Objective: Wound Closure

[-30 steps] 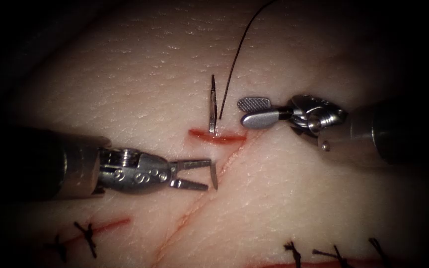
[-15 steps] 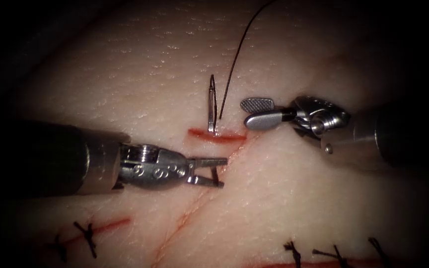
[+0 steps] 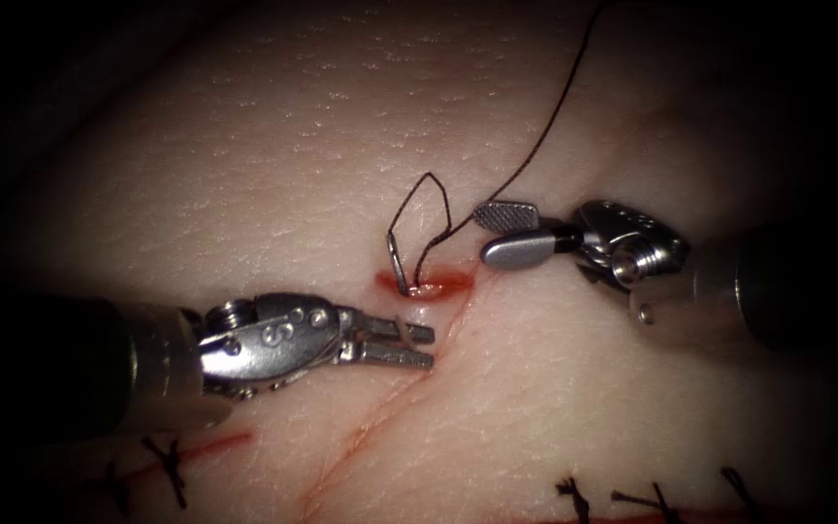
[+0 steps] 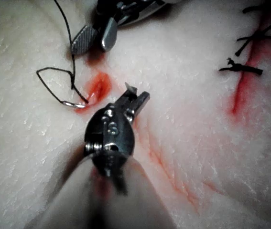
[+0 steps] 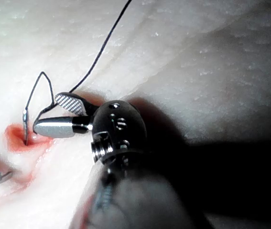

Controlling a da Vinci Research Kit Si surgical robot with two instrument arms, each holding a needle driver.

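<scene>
Needle (image 3: 398,264) sits in the cut (image 3: 426,283), its point not gripped by your left tool (image 3: 415,345), jaws open. Your right tool (image 3: 508,233), jaws apart, holds nothing beside the thread (image 3: 535,146).

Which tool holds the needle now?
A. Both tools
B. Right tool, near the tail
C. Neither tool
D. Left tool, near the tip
C. The left tool is open near the needle's tip beside the cut and does not hold it; the right tool is open and holds nothing.
</scene>
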